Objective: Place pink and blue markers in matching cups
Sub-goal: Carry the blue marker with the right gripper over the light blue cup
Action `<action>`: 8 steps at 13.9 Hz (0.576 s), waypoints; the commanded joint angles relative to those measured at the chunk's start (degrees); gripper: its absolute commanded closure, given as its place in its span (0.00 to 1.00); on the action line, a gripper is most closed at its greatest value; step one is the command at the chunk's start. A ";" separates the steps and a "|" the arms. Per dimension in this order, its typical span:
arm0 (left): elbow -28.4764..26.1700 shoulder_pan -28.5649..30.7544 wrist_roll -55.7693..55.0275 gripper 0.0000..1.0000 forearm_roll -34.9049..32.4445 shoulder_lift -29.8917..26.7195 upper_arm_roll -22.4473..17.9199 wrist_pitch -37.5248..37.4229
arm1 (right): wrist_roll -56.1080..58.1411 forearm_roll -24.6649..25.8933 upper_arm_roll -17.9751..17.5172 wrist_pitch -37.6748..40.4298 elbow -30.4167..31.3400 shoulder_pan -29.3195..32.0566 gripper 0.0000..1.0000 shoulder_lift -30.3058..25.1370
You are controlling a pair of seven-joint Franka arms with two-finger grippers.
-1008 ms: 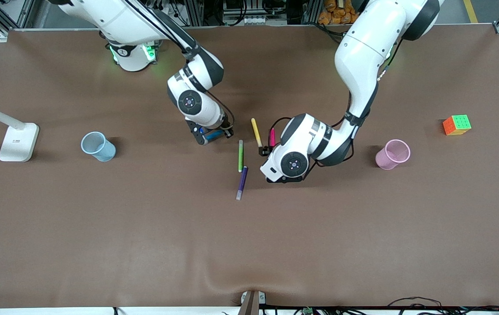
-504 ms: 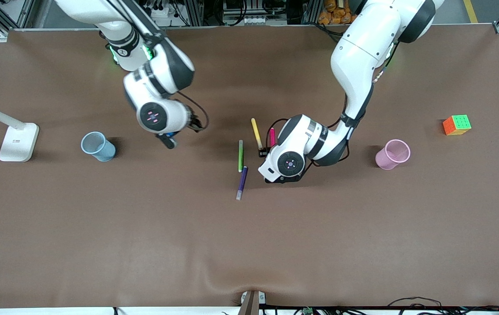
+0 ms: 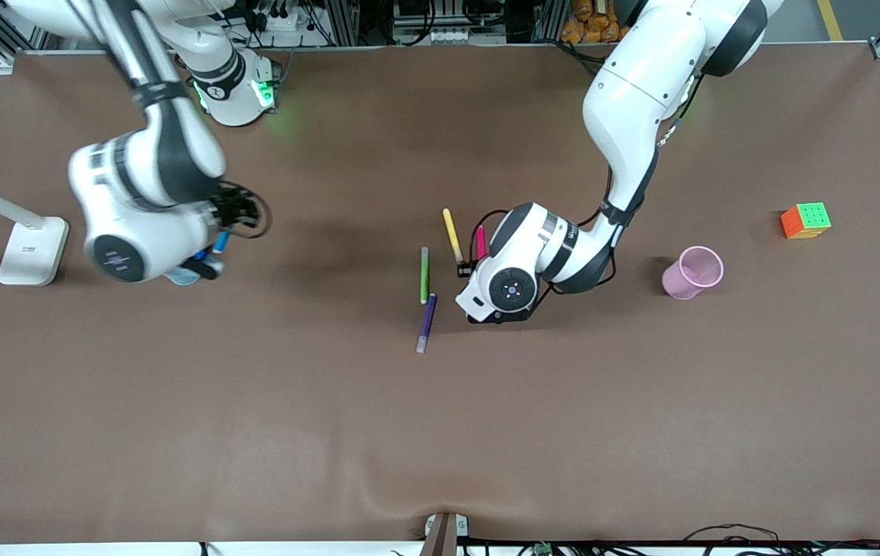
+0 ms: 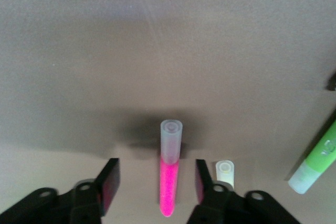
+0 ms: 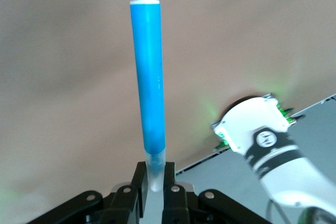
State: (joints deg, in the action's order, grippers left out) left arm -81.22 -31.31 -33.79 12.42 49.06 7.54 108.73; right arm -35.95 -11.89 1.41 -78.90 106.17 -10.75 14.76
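My right gripper (image 3: 208, 259), clamped on the slim bright blue marker (image 5: 149, 82), hangs over the translucent light blue cup (image 3: 180, 276) near the right arm's end; white lamp base (image 3: 32, 250) stands just beside. My left gripper (image 4: 155, 187) straddles the magenta-pink marker (image 4: 169, 182), jaws apart, yellow marker (image 3: 451, 233) tight alongside, green marker (image 3: 424, 274) and purple marker (image 3: 427, 321) near. Bare brown tabletop (image 3: 440, 432) along the edge nearest the front camera.
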 commanded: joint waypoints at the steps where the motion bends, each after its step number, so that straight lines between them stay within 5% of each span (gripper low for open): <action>1: 0.45 -0.68 -0.92 0.41 -0.90 0.77 -0.42 0.61 | 10.16 -0.58 7.96 2.43 -0.17 0.02 1.00 0.80; 4: 0.45 -0.68 -0.92 0.50 -0.90 1.04 -0.42 0.70 | 13.96 -5.58 14.04 4.19 -0.08 0.37 1.00 2.03; 8: 0.53 -0.68 -0.75 1.00 -0.99 1.04 -0.42 0.70 | 16.43 -9.10 18.18 5.16 0.44 0.98 1.00 4.13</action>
State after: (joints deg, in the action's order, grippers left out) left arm -81.22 -31.37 -33.79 12.41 49.79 7.53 109.02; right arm -20.97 -18.47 18.00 -74.47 106.37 -10.13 17.40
